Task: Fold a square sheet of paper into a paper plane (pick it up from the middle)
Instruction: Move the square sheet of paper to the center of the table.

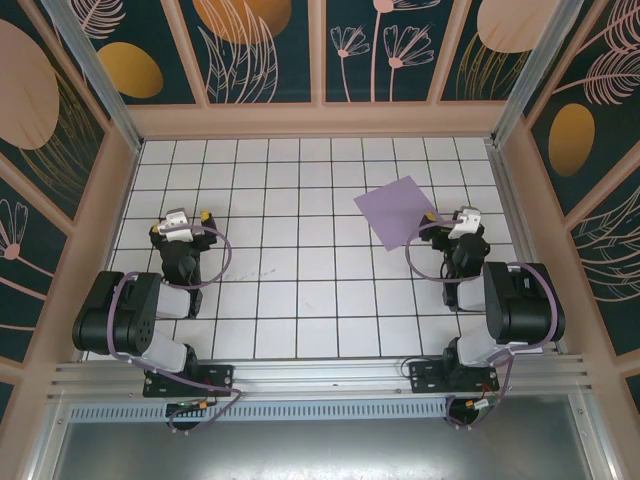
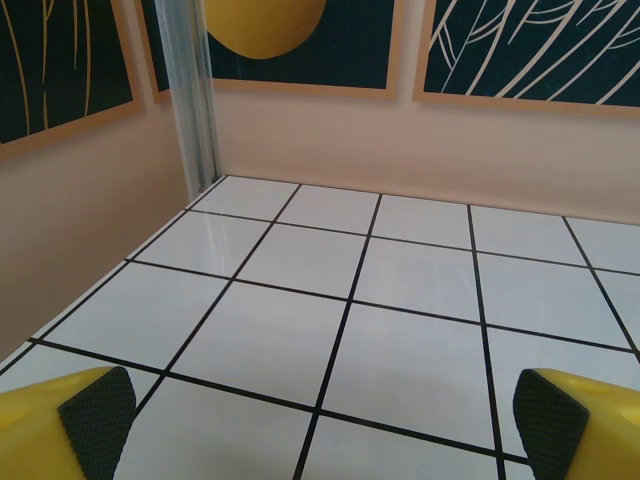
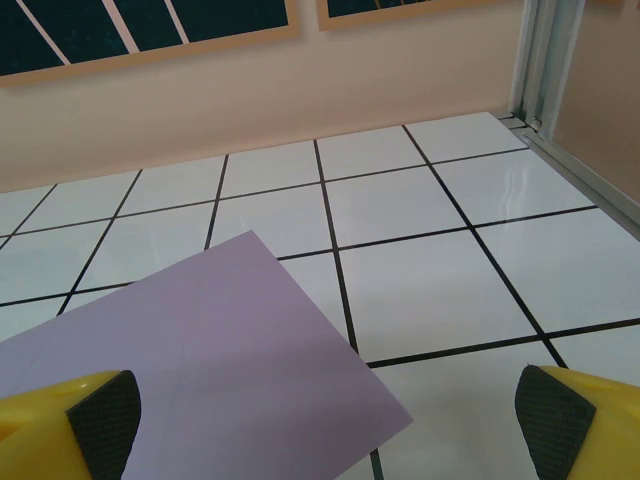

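Though the tiles (image 1: 300, 290) gleam, the square sheet of paper (image 1: 397, 210) looks matte.

Premises: enclosed robot test cell, laboratory type.
A white tiled table (image 1: 300, 300) with a black grid forms the floor. Peach-framed wall panels (image 1: 250, 40) printed with leaves and gold discs stand around the table. Aluminium posts (image 1: 95, 75) rise at its far corners. A left arm (image 1: 125, 320) and a right arm (image 1: 520, 300) are bolted to an aluminium rail (image 1: 320, 375) along its near edge.
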You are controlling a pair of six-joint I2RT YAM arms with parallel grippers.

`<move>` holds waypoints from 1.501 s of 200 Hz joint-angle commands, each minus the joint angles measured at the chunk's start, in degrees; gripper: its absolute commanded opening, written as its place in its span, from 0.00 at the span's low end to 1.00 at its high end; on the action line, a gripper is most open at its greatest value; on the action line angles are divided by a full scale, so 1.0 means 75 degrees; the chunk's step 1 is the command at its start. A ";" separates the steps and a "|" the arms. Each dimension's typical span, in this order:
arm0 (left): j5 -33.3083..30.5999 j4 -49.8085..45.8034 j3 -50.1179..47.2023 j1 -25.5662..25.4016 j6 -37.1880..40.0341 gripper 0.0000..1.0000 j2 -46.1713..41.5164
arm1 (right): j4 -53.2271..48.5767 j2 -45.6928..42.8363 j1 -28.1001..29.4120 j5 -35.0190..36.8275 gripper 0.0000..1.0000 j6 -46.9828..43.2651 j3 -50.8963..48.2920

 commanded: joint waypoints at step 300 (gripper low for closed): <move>0.0856 -0.7468 0.2997 0.0070 -0.4139 0.99 -0.2359 | -0.7457 -0.1716 0.0307 -0.2554 0.99 0.2545 0.3960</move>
